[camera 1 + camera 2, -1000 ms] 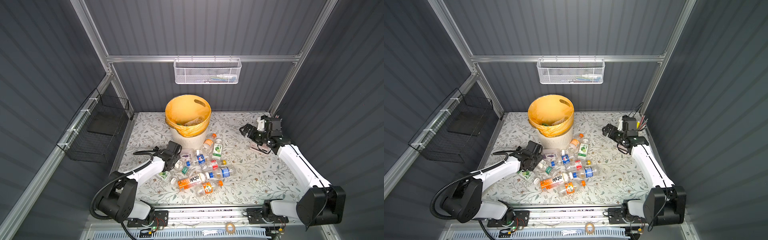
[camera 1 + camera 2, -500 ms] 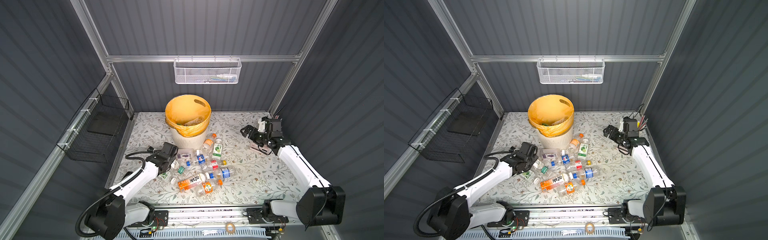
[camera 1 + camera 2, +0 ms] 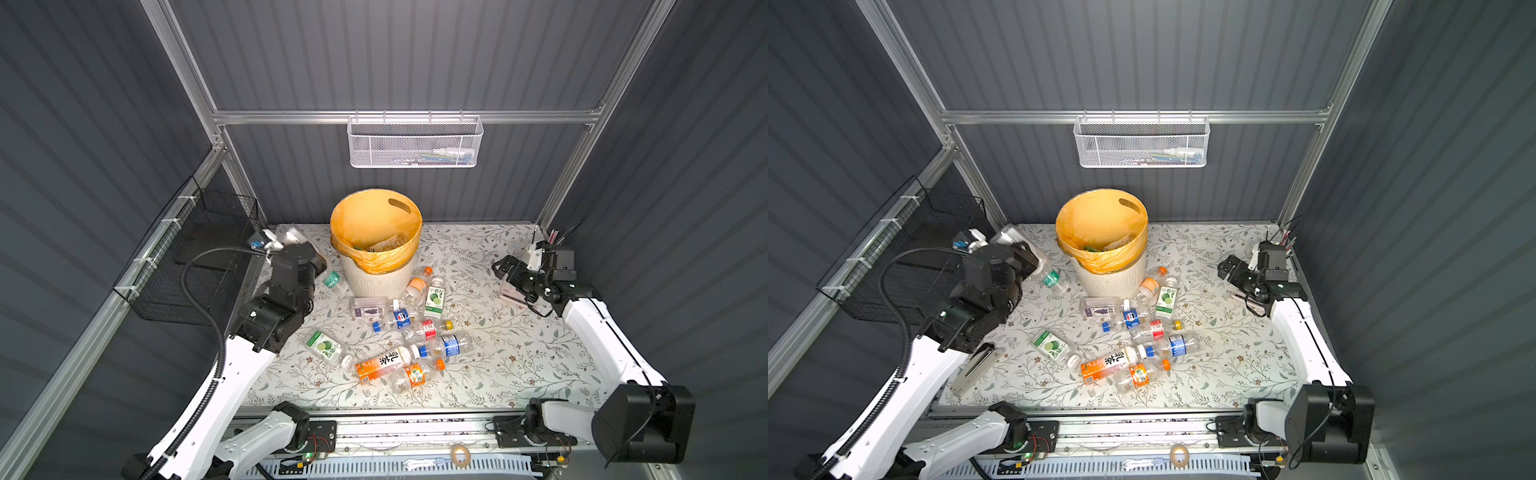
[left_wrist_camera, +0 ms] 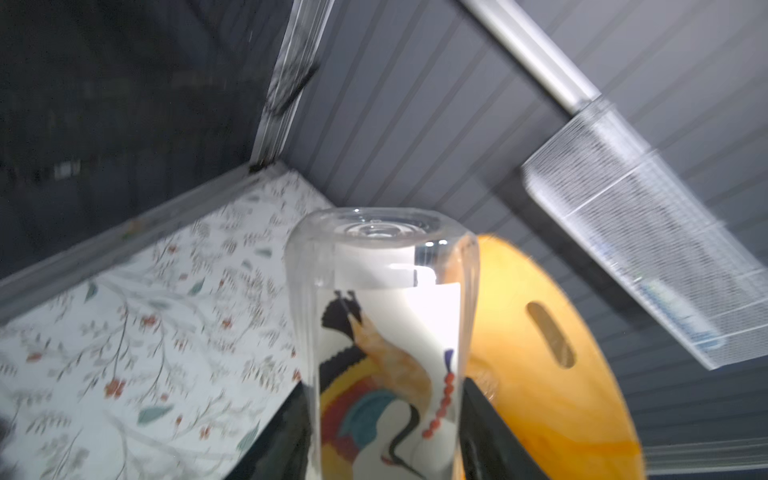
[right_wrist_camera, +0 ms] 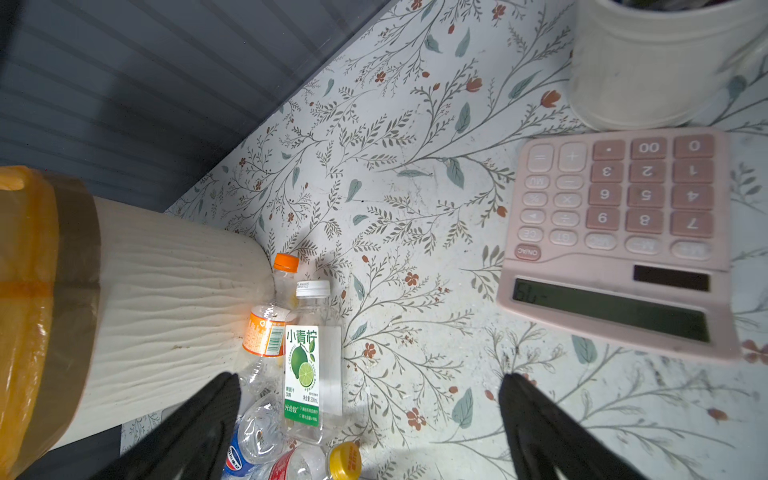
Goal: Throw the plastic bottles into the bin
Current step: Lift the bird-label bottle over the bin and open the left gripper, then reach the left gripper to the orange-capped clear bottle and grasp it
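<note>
My left gripper (image 3: 305, 251) is raised to the left of the bin (image 3: 374, 282) and is shut on a clear plastic bottle (image 4: 382, 311) with a white, colourfully printed label. The bottle's base (image 3: 291, 240) pokes out past the fingers. The cream ribbed bin has an orange bag and holds some bottles. Several more bottles (image 3: 409, 332) lie scattered in front of it, among them an orange-labelled one (image 3: 380, 365) and a lime-labelled one (image 5: 309, 365). My right gripper (image 3: 509, 270) hovers open above the table at the right, to the right of that pile, with nothing between its fingers (image 5: 523, 399).
A pink calculator (image 5: 619, 232) and a white cup (image 5: 656, 62) sit by the right gripper. A white mesh basket (image 3: 413, 143) hangs on the back wall, a black wire basket (image 3: 195, 257) on the left wall. A long flat grey item (image 3: 976, 365) lies front left.
The left arm has risen from the bottle pile and swung back and left, carrying the bottle up beside the bin. The right gripper has stayed almost still and open.
</note>
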Tool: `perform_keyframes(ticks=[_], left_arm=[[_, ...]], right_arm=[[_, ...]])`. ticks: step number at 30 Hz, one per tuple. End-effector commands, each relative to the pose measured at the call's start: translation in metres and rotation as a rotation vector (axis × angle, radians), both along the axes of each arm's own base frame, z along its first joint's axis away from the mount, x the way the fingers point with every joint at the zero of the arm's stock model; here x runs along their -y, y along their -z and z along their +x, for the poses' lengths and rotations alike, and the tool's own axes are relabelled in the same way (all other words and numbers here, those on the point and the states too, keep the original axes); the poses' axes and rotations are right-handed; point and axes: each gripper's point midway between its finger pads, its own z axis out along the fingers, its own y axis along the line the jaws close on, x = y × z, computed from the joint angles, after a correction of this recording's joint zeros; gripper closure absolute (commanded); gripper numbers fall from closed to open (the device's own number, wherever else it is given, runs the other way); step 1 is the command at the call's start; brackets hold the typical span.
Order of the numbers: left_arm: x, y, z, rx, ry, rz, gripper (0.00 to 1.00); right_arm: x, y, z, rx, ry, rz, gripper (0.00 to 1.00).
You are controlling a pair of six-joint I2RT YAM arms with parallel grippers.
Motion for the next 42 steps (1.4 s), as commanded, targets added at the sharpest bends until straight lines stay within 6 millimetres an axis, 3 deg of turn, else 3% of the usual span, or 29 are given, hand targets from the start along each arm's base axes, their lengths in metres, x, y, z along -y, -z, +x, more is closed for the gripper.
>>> perform_keyframes(ticks=[1, 3, 5, 9, 12, 15, 18, 23, 27, 31, 35, 38, 42], left_arm=[[0.009, -0.069, 0.012, 0.148, 0.050, 0.159, 0.46], [0.029, -0.093, 0.028, 0.212, 0.119, 0.182, 0.46], [0.057, -0.101, 0.050, 0.220, 0.212, 0.194, 0.46], [0.126, -0.076, 0.100, 0.116, 0.451, 0.193, 0.44], [0.145, -0.068, 0.112, 0.056, 0.517, 0.204, 0.26], [0.136, -0.087, 0.103, 0.108, 0.494, 0.230, 0.02], [0.122, -0.097, 0.089, 0.137, 0.464, 0.252, 0.01], [0.110, -0.087, 0.075, 0.139, 0.442, 0.255, 0.01], [0.101, -0.066, 0.068, 0.101, 0.424, 0.264, 0.01], [0.090, -0.040, 0.059, 0.054, 0.396, 0.278, 0.01], [0.083, -0.010, 0.047, 0.003, 0.397, 0.296, 0.01], [0.076, 0.022, 0.041, -0.075, 0.392, 0.327, 0.01], [0.069, 0.045, 0.031, -0.128, 0.392, 0.341, 0.01]], right_arm=[[-0.002, -0.001, -0.004, 0.005, -0.016, 0.011, 0.01], [-0.004, -0.002, -0.005, 0.007, -0.021, 0.027, 0.01], [-0.007, -0.001, -0.007, 0.003, -0.026, 0.044, 0.01], [-0.017, -0.006, -0.006, 0.024, -0.073, 0.087, 0.01], [-0.012, -0.006, -0.013, 0.002, -0.059, 0.049, 0.01], [0.002, -0.012, -0.016, 0.027, -0.006, -0.013, 0.01], [0.001, -0.016, -0.015, 0.040, -0.003, -0.001, 0.01], [-0.004, -0.009, -0.013, 0.007, 0.010, 0.043, 0.01], [-0.004, -0.002, -0.018, -0.017, 0.043, 0.065, 0.01], [-0.004, 0.018, -0.029, -0.081, 0.106, 0.123, 0.01], [-0.009, 0.045, -0.046, -0.170, 0.165, 0.171, 0.01], [-0.017, 0.050, -0.062, -0.197, 0.190, 0.185, 0.01], [-0.027, 0.068, -0.083, -0.261, 0.261, 0.233, 0.01]])
